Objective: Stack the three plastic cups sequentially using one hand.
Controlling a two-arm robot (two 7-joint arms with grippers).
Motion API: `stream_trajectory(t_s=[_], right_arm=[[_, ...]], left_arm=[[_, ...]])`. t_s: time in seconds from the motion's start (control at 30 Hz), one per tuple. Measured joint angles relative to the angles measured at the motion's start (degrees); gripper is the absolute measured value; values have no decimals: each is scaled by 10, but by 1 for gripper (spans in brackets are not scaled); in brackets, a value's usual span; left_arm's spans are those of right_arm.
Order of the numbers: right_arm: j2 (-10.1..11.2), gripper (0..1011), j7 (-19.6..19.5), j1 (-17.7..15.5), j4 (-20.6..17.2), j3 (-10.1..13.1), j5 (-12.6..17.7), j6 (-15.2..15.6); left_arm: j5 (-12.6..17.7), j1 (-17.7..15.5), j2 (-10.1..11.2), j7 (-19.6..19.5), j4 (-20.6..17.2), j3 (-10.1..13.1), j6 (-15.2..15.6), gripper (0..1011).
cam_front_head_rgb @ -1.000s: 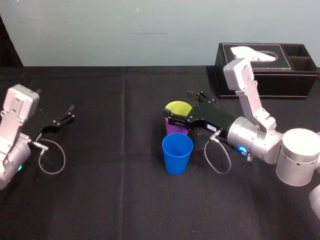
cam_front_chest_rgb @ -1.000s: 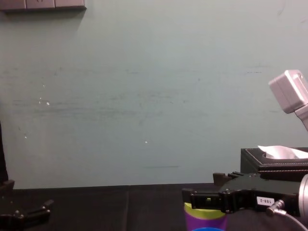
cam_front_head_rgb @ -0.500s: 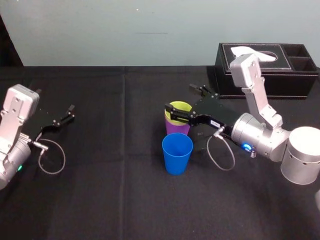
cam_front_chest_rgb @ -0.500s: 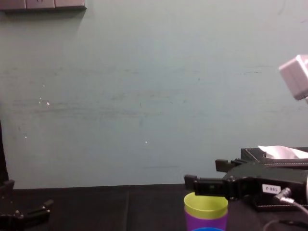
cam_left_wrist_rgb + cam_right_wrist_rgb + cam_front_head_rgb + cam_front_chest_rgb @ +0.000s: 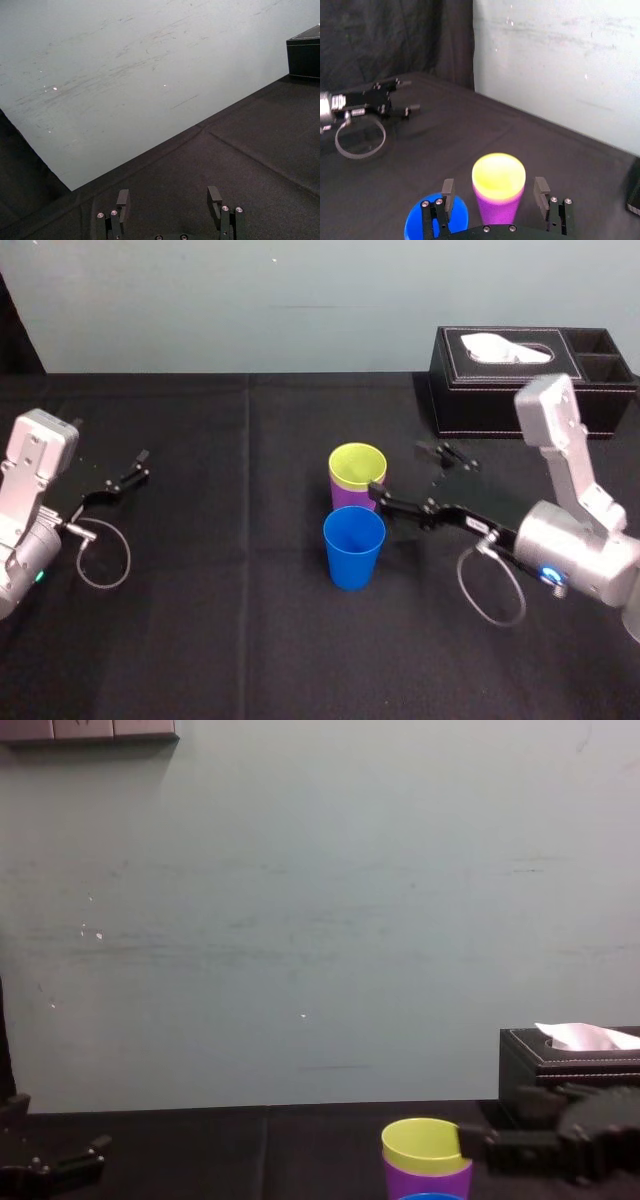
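Yellow-green cup [image 5: 357, 462] is left nested in purple cup [image 5: 350, 496] as right gripper [image 5: 395, 470], jaws parted, is drawn back toward 3 o'clock. Blue cup [image 5: 354, 550], at 6 o'clock, is judged next. Left gripper [image 5: 140, 465] is parked at 9 o'clock, jaws likewise parted.

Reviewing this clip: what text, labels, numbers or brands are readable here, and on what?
White label on the open right gripper: too small to read.
Yellow-green cup, purple cup, blue cup, tissue box, parked left gripper: no text visible.
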Motion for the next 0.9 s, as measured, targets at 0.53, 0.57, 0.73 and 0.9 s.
stream_trajectory(t_s=[0.53,0.57,0.73,0.9], right_arm=[[97,1004,13,-123,-63,35,13,-20],[98,1004,14,-126,-63,35,13,-22],[101,1004,18,-140,-62,32,2,-45],[84,1004,15,-142,-47,20,-25,-79]], left_arm=[[0,0,0,0,0,0,0,1011],[0,0,0,0,0,0,0,1011],[0,0,0,0,0,0,0,1011],[0,0,0,0,0,0,0,1011]])
